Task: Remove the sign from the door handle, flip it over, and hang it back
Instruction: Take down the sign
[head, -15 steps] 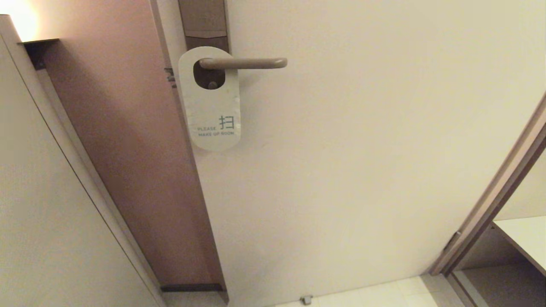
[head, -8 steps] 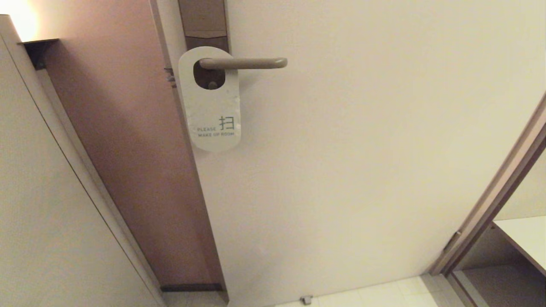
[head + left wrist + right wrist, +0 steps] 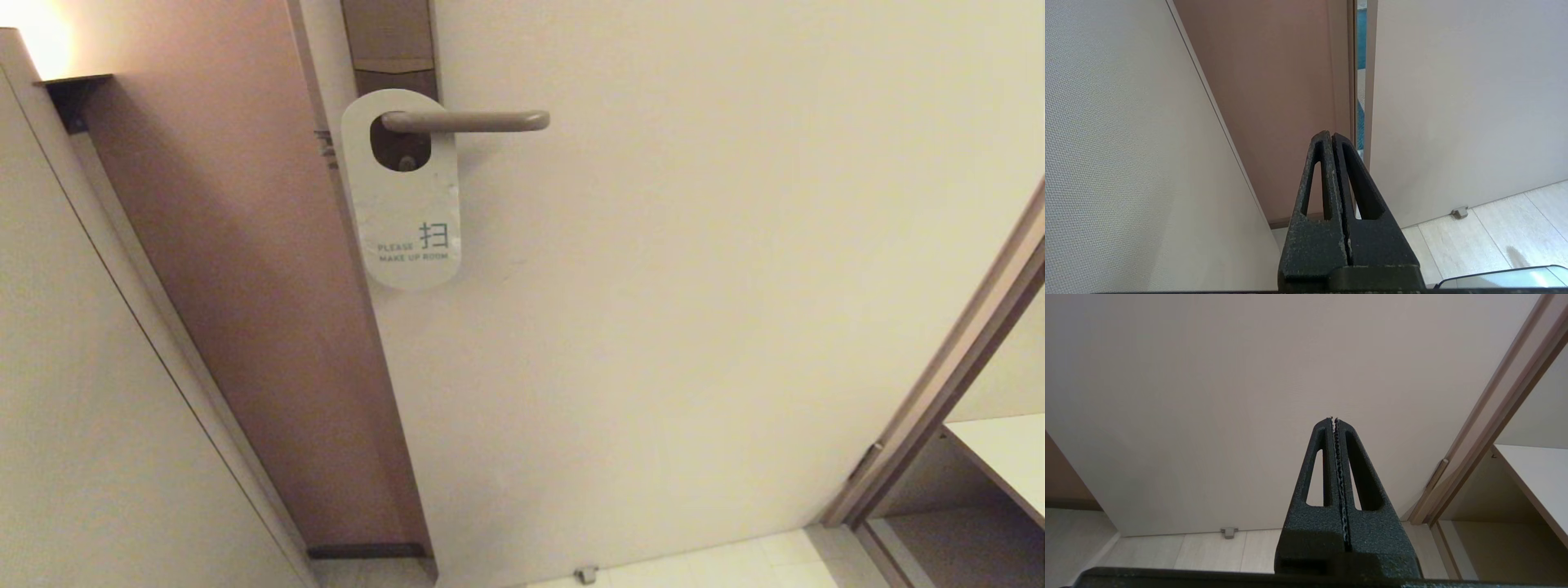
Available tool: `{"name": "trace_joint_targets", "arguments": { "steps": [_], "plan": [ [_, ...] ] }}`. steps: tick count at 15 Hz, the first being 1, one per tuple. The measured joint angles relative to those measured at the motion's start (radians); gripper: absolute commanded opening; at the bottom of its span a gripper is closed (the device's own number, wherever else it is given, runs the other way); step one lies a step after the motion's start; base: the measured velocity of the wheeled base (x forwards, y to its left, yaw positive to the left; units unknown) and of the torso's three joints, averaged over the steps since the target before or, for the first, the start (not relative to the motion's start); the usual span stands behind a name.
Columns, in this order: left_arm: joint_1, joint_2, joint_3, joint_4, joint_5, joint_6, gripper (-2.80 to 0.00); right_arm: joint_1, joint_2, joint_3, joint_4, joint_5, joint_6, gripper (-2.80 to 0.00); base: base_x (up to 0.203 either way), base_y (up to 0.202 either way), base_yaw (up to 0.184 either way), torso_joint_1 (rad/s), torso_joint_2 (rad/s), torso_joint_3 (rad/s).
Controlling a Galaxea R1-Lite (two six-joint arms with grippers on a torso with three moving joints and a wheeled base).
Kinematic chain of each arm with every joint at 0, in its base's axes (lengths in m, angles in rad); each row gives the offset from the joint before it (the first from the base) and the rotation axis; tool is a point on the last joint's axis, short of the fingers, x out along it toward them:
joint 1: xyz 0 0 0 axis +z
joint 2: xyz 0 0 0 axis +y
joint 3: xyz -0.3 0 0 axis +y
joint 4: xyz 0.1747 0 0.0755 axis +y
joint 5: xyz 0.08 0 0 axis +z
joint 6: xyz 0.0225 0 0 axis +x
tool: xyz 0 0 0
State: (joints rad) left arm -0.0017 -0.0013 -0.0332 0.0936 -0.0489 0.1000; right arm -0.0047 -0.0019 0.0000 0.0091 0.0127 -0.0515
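Observation:
The sign (image 3: 404,208) hangs by its oval hole on the door handle (image 3: 465,122), white side out with teal "PLEASE MAKE UP ROOM". The handle is a horizontal bronze-grey lever on a tall brown lock plate (image 3: 390,45). A small knob (image 3: 406,163) shows through the hole. Neither gripper shows in the head view. My left gripper (image 3: 1331,135) is shut and empty, low down, pointing at the gap beside the door's edge. My right gripper (image 3: 1333,420) is shut and empty, low down, pointing at the lower door panel.
The cream door (image 3: 694,286) fills the middle. A brown door frame (image 3: 245,286) and a light wall (image 3: 73,408) lie to the left. A door stop (image 3: 585,574) sits on the tiled floor. A wooden frame (image 3: 939,392) and a shelf (image 3: 1004,457) stand at the right.

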Motion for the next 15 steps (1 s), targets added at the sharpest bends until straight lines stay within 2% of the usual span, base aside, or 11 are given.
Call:
{"name": "trace_joint_targets", "arguments": {
  "steps": [6, 10, 15],
  "plan": [
    [0.000, 0.000, 0.000, -0.002, -0.006, 0.061, -2.80, 0.000, 0.000, 0.000, 0.000, -0.001, 0.000, -2.80, 0.000, 0.000, 0.000, 0.000, 0.00, 0.000],
    [0.000, 0.000, 0.024, -0.095, 0.003, 0.014, -2.80, 0.000, 0.000, 0.000, 0.000, -0.001, 0.000, -2.80, 0.000, 0.000, 0.000, 0.000, 0.00, 0.000],
    [0.002, 0.000, 0.032, -0.094, 0.003, 0.013, -2.80, 0.000, 0.000, 0.000, 0.000, 0.000, 0.000, -2.80, 0.000, 0.000, 0.000, 0.000, 0.00, 0.000]
  ]
}}
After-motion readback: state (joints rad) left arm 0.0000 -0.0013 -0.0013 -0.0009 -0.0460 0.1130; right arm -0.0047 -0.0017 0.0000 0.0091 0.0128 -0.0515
